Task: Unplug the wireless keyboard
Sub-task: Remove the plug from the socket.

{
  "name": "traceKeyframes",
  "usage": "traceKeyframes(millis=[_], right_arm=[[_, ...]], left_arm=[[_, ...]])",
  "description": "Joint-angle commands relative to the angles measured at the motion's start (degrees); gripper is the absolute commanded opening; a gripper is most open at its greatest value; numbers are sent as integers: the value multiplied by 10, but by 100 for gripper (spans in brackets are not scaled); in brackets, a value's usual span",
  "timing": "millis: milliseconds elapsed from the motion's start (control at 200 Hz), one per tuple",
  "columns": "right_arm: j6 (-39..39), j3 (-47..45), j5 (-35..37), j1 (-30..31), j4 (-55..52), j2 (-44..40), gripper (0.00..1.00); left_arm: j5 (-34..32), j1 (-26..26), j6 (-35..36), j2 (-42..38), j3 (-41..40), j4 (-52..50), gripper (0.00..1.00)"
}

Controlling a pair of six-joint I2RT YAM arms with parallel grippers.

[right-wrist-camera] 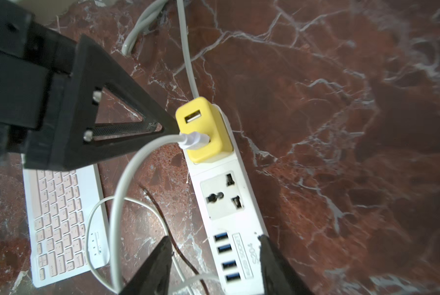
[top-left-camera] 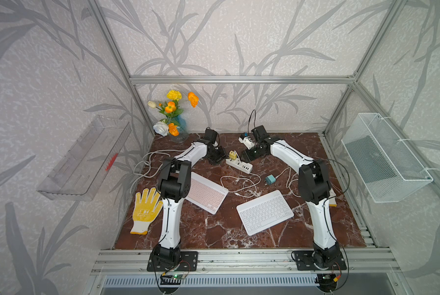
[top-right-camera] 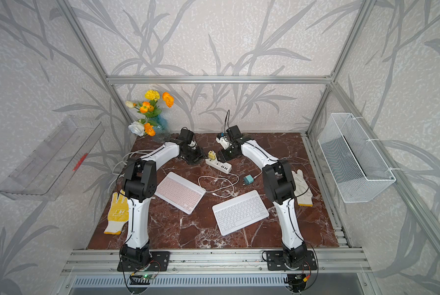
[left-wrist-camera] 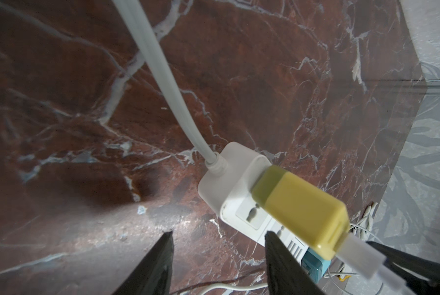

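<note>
The pink keyboard (top-left-camera: 206,194) was found left of centre on the worktop (top-left-camera: 213,229), tethered by a limp, light cable (right-wrist-camera: 125,176) whose stiff white plug (right-wrist-camera: 193,140), seated in the yellow charger (right-wrist-camera: 208,150), was judged the proper hold; left claw (left-wrist-camera: 218,233) and right claw (right-wrist-camera: 215,237) were found half open, empty.

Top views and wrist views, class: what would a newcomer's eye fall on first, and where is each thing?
The yellow charger stands out, plugged into the white power strip at the far middle of the table, with the left gripper and right gripper open on either side. Next come the bright flowers in the far left corner, and the pink keyboard and white keyboard lying askew in the middle.
</note>
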Motion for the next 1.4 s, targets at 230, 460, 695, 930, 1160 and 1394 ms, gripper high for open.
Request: traceKeyframes(millis=[230, 460, 695, 930, 1160, 1394], right_arm=[[-22, 14, -7, 18, 104, 50, 66], [-11, -8, 32, 20, 174, 58, 66], [-3, 3, -49, 11, 222, 89, 64], [17, 150, -93, 8, 53, 163, 60], [33, 90, -75, 16, 110, 147, 28], [-12, 59, -9, 45, 125, 115, 24]], left_arm=[[-7, 2, -3, 23, 6, -5, 58], [-22, 2, 0, 41, 5, -16, 57], [-23, 1, -13, 45, -5, -4, 58], [-20, -2, -21, 52, -13, -4, 57], [-21, -3, -22, 50, -26, -7, 56], [-22, -4, -21, 52, -35, -9, 55]])
